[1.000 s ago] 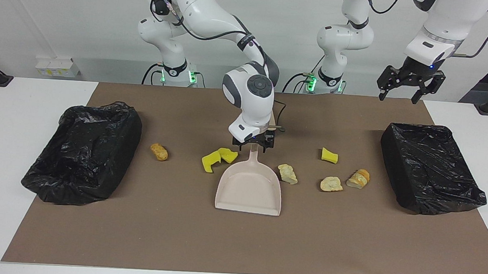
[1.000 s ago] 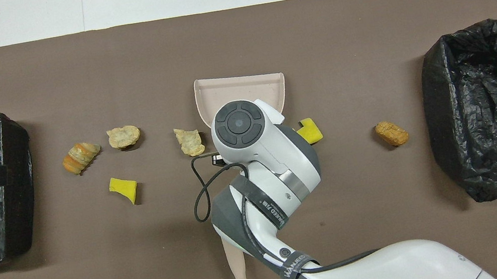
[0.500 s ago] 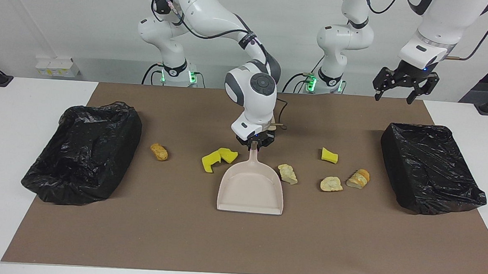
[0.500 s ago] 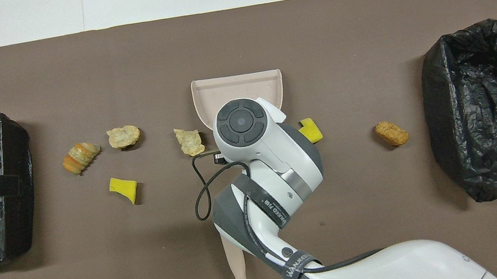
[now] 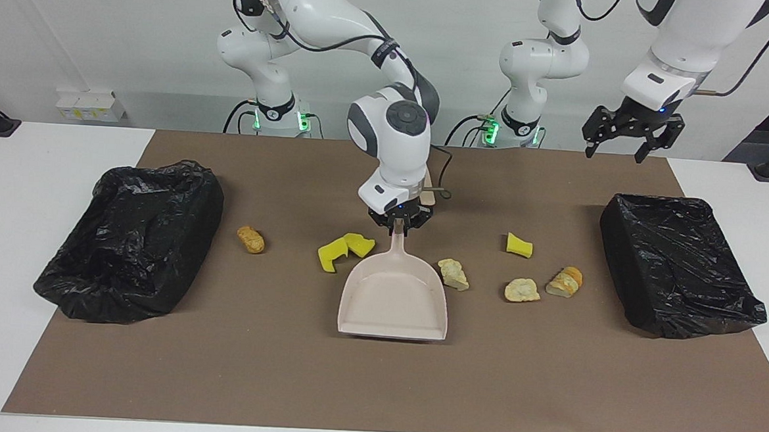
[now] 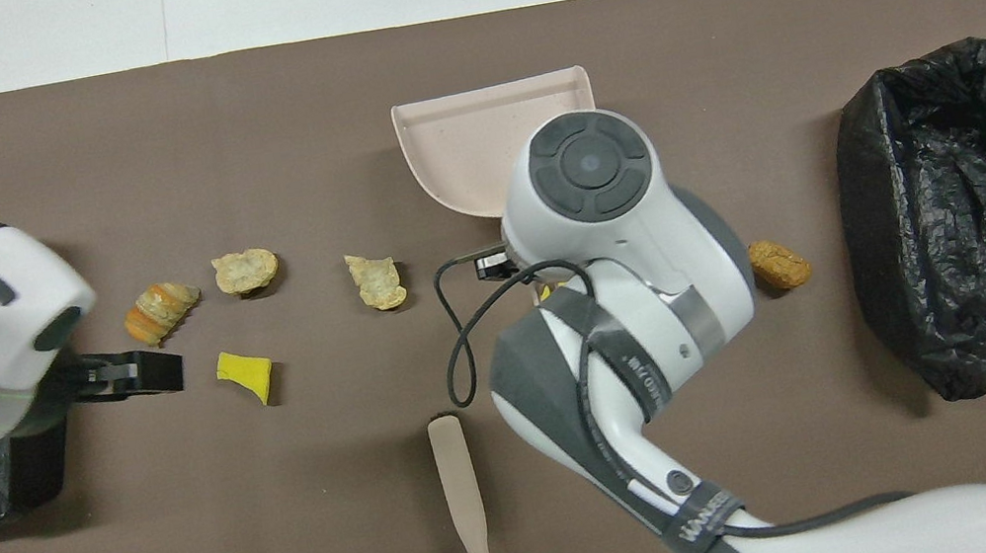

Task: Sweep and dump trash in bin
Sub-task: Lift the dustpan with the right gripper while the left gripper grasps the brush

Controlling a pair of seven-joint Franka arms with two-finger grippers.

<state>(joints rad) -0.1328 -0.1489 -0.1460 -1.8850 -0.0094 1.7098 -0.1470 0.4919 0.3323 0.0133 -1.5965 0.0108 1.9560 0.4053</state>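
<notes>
Right now the right gripper is clamped on the handle of the dustpan, which is held up above mid-table with its open mouth pointing away from the robots. Just beside the pan toward the right arm's end lie two yellow sponge pieces, with a brown nugget nearer the black bin there, while toward the left arm's end lie a bread chunk, another sponge piece and two more crusty chunks. Up over the table edge near the other bin, the left gripper hangs with fingers spread, and a brush handle lies nearer the robots.
</notes>
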